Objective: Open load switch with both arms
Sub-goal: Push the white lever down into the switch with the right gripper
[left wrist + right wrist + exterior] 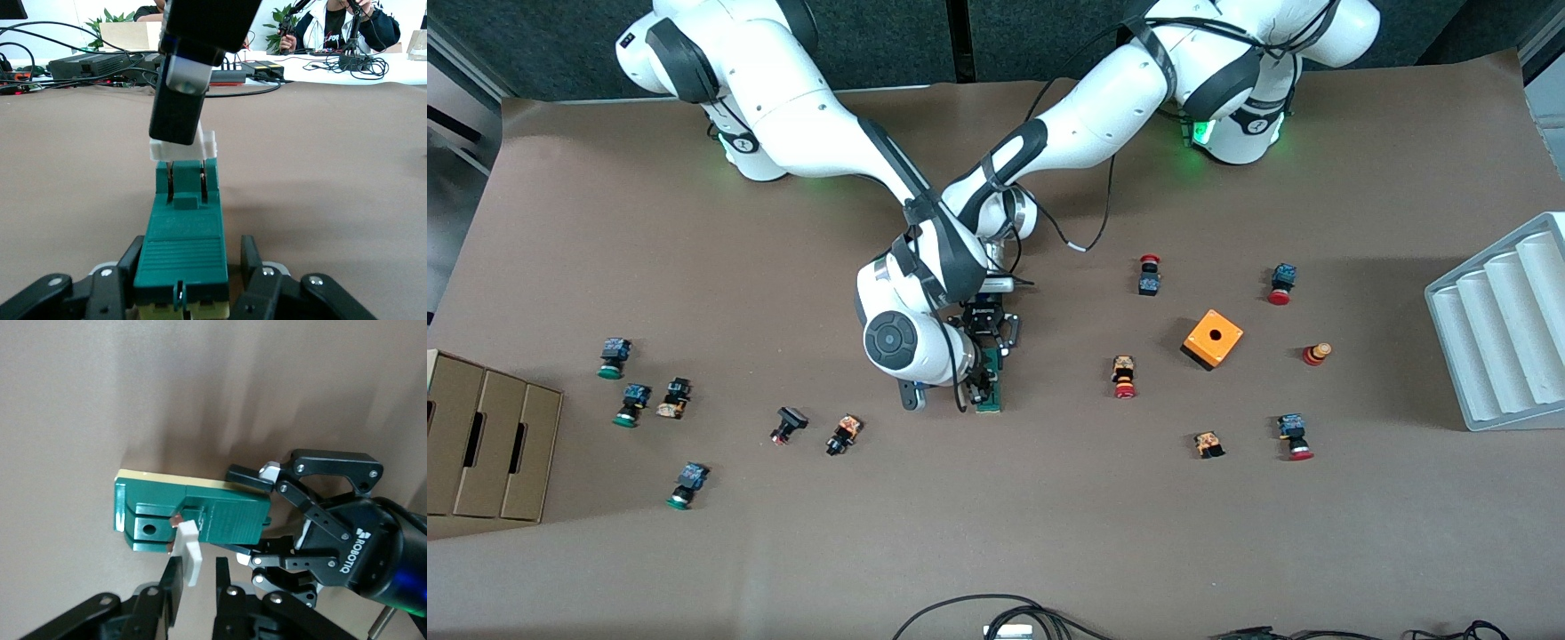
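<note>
Green plastic, narrow and long, the load switch (990, 384) lies at the middle of the table under both wrists, its long axis running along the 12-to-6 line of the front view. The orange cube (1213, 339) sits toward 3 o'clock of it, well apart, with push buttons scattered toward either end of the table.

From 12 o'clock the left gripper (190, 293) straddles the body of the switch across its width at that end, one finger (112, 288) beside each long side, not yet clamping the block lying flat on the table.

At the 6 o'clock end of the switch the right gripper (195, 583) comes down from above; its fingers (173, 582) are still part open at the white sliding piece (189, 550), which, as the left wrist view shows, stands raised out of the green body on two thin metal blades.

What the coming move turns on, I judge: the white piece leaves the block upward, at right angles to the long axis, so the right arm should pull straight up while the left holds the body down; any sideways tilt could jam the blades in their slots
</note>
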